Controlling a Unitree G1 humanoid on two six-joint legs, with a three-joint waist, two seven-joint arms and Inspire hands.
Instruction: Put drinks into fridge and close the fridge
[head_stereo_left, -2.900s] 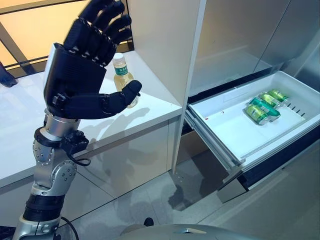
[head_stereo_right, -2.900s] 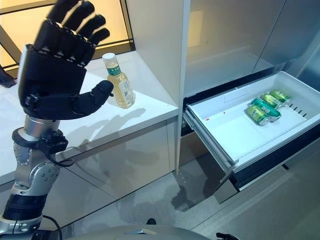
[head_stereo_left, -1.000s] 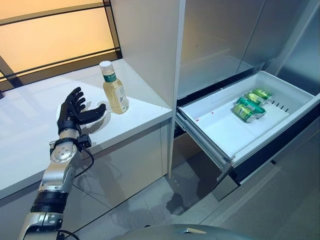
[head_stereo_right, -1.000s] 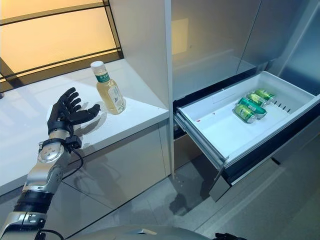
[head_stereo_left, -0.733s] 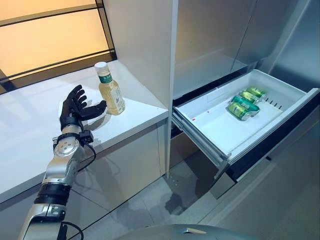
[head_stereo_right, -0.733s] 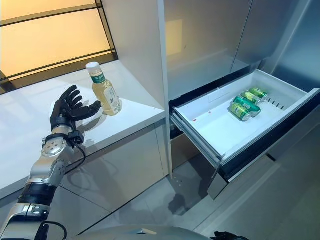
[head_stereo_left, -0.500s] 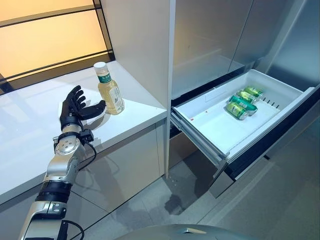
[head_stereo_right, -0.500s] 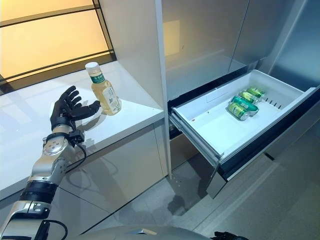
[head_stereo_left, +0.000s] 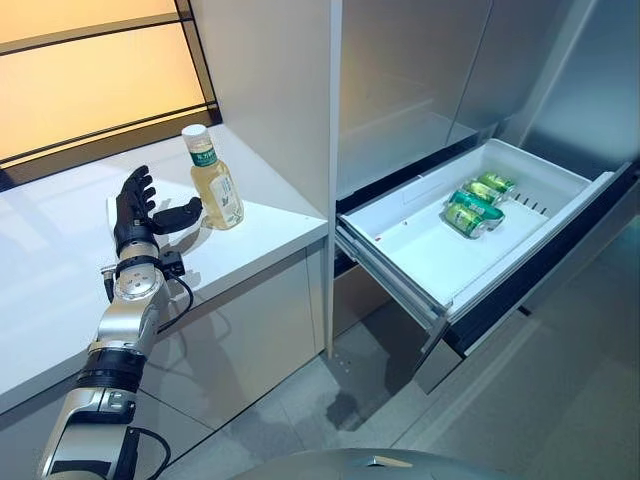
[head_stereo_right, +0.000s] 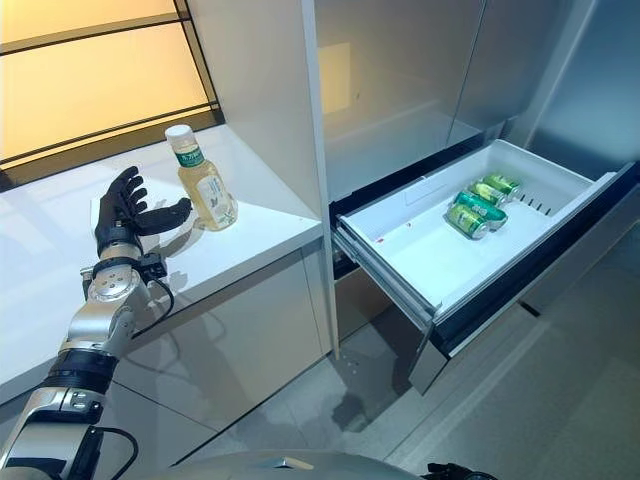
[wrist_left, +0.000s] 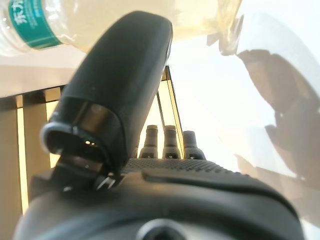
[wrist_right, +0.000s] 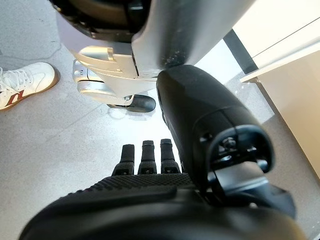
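Observation:
A clear bottle of pale yellow drink (head_stereo_left: 214, 186) with a white cap and green label stands upright on the white counter (head_stereo_left: 60, 260). My left hand (head_stereo_left: 135, 212) is open just left of it, thumb stretched toward the bottle and close to its side; in the left wrist view the bottle (wrist_left: 125, 20) shows past the thumb (wrist_left: 115, 85). The white fridge drawer (head_stereo_left: 420, 245) is pulled out, with green cans (head_stereo_left: 472, 205) lying at its far end. My right hand (wrist_right: 165, 180) hangs open over the floor, seen in its wrist view and at the bottom edge of the right eye view.
A tall white cabinet panel (head_stereo_left: 270, 90) rises right of the bottle, between counter and fridge. Dark window frames (head_stereo_left: 100, 130) back the counter. The open drawer juts over the grey floor (head_stereo_left: 330, 400). A person's white shoe (wrist_right: 22, 82) shows on the floor.
My left hand has come down from high in front of the camera to the counter and closed in on the bottle's left side. The camera has shifted, so the scene sits further left.

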